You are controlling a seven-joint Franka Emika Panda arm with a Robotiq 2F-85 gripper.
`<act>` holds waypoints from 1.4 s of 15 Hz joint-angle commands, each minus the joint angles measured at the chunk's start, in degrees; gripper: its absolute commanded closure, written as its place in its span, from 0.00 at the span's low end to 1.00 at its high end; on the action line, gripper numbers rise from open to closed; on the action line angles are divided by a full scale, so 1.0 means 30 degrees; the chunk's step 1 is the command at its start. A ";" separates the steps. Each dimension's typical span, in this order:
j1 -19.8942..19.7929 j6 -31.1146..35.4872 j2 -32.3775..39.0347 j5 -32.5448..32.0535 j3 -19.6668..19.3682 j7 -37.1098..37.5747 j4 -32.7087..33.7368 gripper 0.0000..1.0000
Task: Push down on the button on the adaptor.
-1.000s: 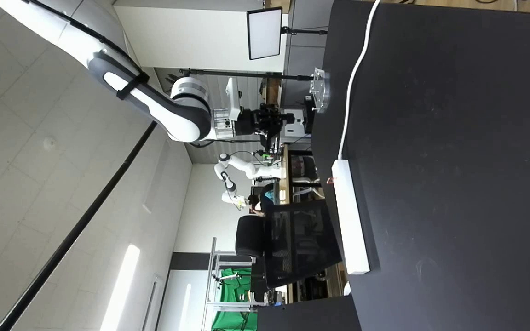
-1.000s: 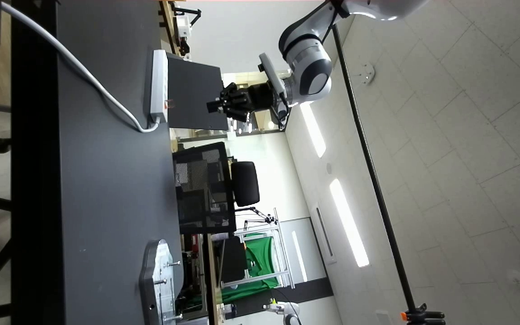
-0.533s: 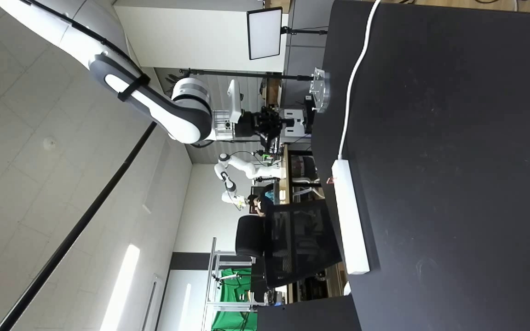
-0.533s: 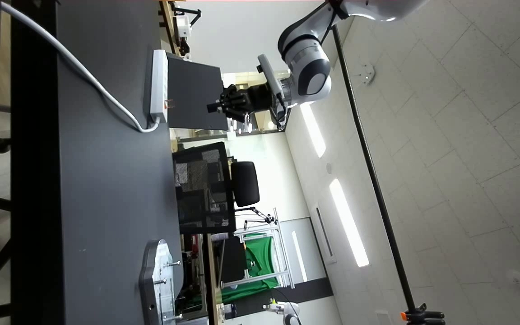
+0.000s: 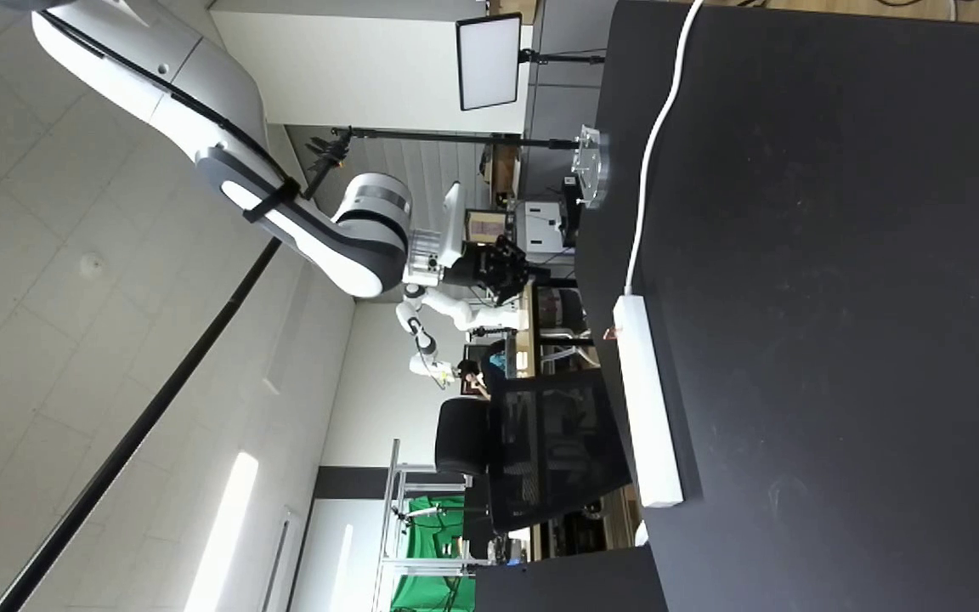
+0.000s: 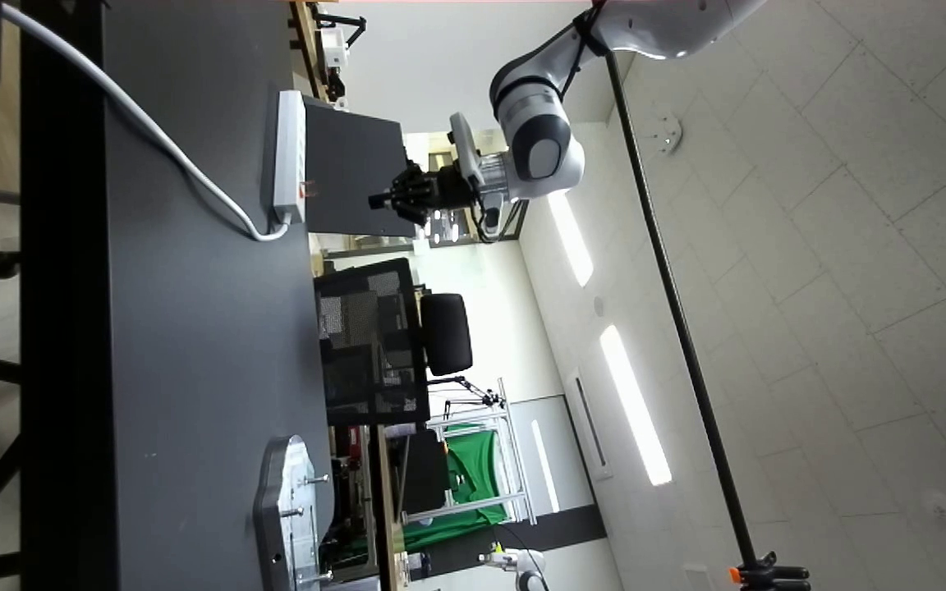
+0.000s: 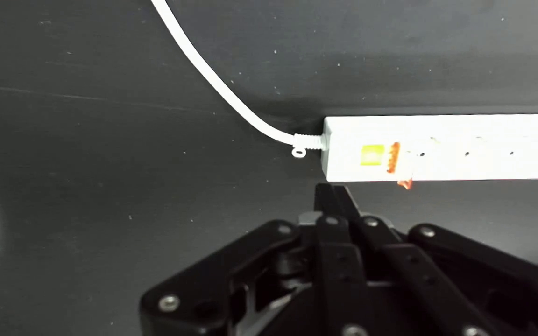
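Closest to the wrist camera, the gripper (image 7: 335, 192) has its two fingers (image 7: 326, 200) together, with nothing visible between them. What has just changed is the pose of the arm (image 5: 239, 170): in both exterior views, which stand on their side, it hangs lower and has shifted toward the end of the adaptor (image 7: 446, 144) where the white cable (image 7: 222, 88) comes in. The adaptor itself lies as it did. For the task, this reads as the approach under way, with the press not yet made. The tips stand well apart from the adaptor, and in the wrist view they appear just short of its near long edge. A further shift toward the button (image 7: 372, 155), then a straight descent, seems called for.

The adaptor lies flat on the dark table (image 7: 110, 233), its sockets (image 7: 467, 154) facing up. Its long axis runs almost level across the wrist view, cable end at left, the opposite end cut off at right. The button, a yellow square, sits near the cable end; beside it is an orange-red mark (image 7: 393, 157) of unclear kind. In an exterior view the adaptor (image 6: 286, 156) runs up and down the picture, cable end lowermost. Farther along the table rests a clear plate (image 6: 296, 501) with bolts; beyond stands a mesh chair (image 6: 366, 353).
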 commanded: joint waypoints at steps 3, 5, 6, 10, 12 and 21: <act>0.0032 0.1076 0.2762 0.0401 0.0565 0.0051 0.2477 1.00; 0.0161 0.1290 0.3563 0.0284 0.0686 0.0143 0.3151 1.00; 0.0265 0.1425 0.3949 0.0195 0.0690 0.0202 0.3455 1.00; 0.0398 0.0862 0.5292 0.0156 0.0910 0.0145 0.4814 1.00; 0.0501 0.0697 0.5892 0.0081 0.0922 0.0162 0.5374 1.00; 0.0556 -0.1948 0.7415 -0.0061 0.0741 0.0401 0.7506 1.00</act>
